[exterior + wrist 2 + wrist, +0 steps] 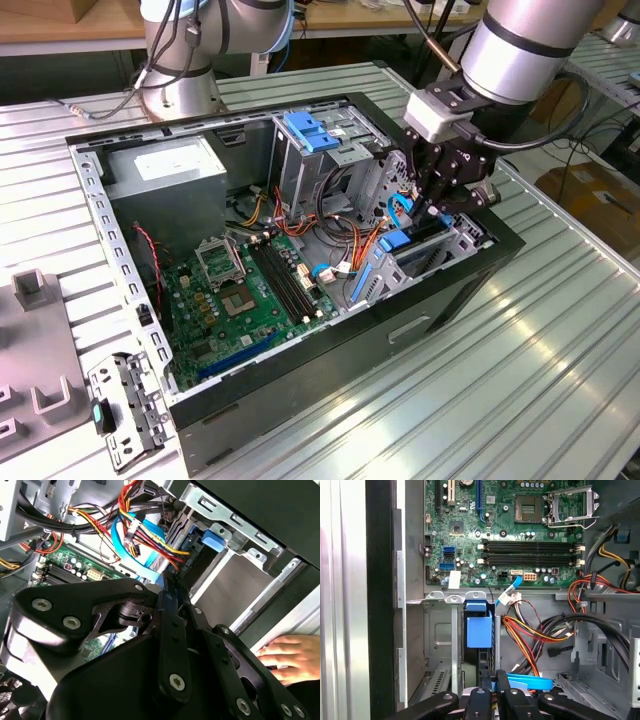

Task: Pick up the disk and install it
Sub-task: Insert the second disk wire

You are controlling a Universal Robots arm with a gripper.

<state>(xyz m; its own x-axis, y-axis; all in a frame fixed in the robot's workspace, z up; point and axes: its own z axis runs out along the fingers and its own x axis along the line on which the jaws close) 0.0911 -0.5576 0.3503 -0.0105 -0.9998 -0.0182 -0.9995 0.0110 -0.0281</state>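
The disk (pixel 479 630) stands on edge in a metal drive bay of the open computer case (pixel 450 290), its blue plastic rail facing up and its dark body below. In the exterior view the disk's blue rail (pixel 385 262) shows in the bay at the case's right end. My gripper (pixel 432 205) reaches down into the case just above that bay. In both wrist views the two black fingers sit close together, gripper (pixel 493 680) at the near end of the disk and gripper (pixel 170 587) beside a flat blue cable (pixel 125 540). Something thin seems clamped between them.
A green motherboard (pixel 250 290) fills the case floor. Red, yellow and black cable bundles (pixel 540 630) lie beside the bay. A grey power-supply box (pixel 165 165) and a light-blue latch (pixel 305 130) sit at the back. A person's hand (pixel 287 655) rests outside the case.
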